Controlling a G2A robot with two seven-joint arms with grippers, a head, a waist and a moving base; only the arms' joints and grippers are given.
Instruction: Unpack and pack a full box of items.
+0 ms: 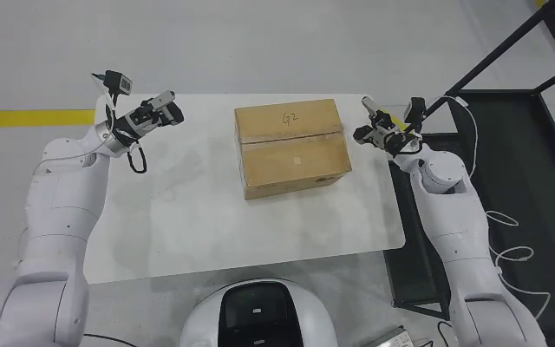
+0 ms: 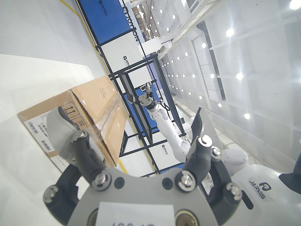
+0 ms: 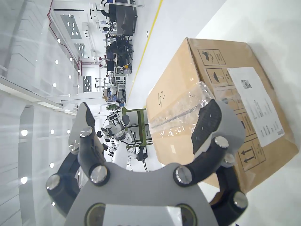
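Box (image 1: 293, 147) sits taped shut at the far middle of the table (image 1: 173, 217). To open it well, I'd break the tape seam (image 1: 290, 139) from one end while steadying the other. Its long axis runs side to side, with the seam along it and the top upward. Left gripper (image 1: 166, 111) and right gripper (image 1: 371, 132) flank the short ends, fingers spread and empty.

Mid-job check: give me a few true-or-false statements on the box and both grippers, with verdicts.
The box is open. False: its flaps are shut and taped.
The left gripper is open and empty. True.
The right gripper grips the box. False: it is open, holding nothing.
The box stands on the white table. True.
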